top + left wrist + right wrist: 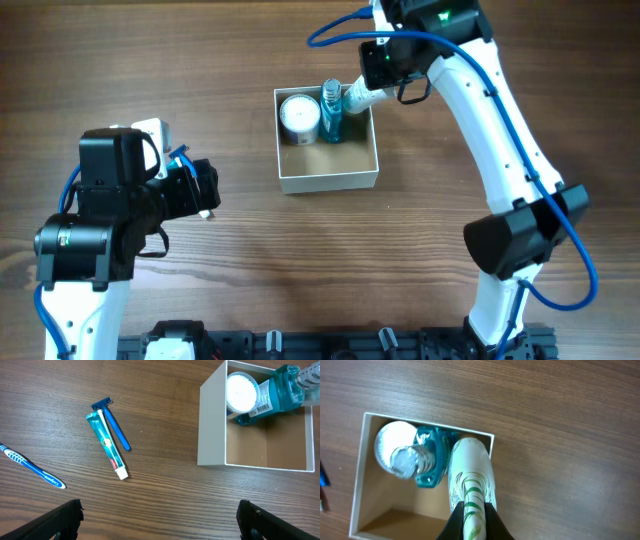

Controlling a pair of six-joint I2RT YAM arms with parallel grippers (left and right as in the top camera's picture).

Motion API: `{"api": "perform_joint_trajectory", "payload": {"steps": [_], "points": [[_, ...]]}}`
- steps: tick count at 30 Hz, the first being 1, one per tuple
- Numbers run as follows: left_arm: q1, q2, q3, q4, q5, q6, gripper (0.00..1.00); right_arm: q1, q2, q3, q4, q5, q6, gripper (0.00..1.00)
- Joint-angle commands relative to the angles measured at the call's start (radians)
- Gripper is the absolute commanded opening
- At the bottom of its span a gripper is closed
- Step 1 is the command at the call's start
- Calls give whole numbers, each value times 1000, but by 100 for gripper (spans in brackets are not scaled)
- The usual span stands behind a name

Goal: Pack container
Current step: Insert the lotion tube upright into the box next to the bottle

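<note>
The container (330, 181) is a square white-walled box with a tan inside, at the table's middle back; it also shows in the left wrist view (212, 425) and the right wrist view (360, 495). Inside it stand a white-lidded jar (299, 116) and a teal bottle (331, 112). My right gripper (474, 510) is shut on a white tube with green stripes (470, 472), held over the container's far right corner beside the bottle. My left gripper (160, 520) is open and empty above bare table, left of the container.
On the table left of the container lie a toothpaste tube (107, 445), a blue razor (114, 425) and a blue toothbrush (32, 466). The left arm (110, 220) hides them in the overhead view.
</note>
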Motion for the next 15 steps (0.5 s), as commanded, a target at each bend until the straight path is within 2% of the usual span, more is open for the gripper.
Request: {"api": "perform_joint_trajectory", "payload": {"steps": [1,4,5,6,7,8,15], "points": [[6,0,20,-3,16,-10,100,2,30,31,23,9,13,10],[6,0,20,-5,16,-10,100,2,39,31,35,-13,14,25],[6,0,20,-5,16,-10,100,2,39,31,46,-29,14,39],[6,0,20,-5,16,-10,100,2,39,31,54,-41,13,62],[6,0,20,-5,16,-10,100,2,39,31,64,-57,13,75],[6,0,20,-5,16,-10,100,2,39,31,71,-63,13,84],[6,0,20,-8,16,-10,100,2,39,31,63,-61,13,95]]}}
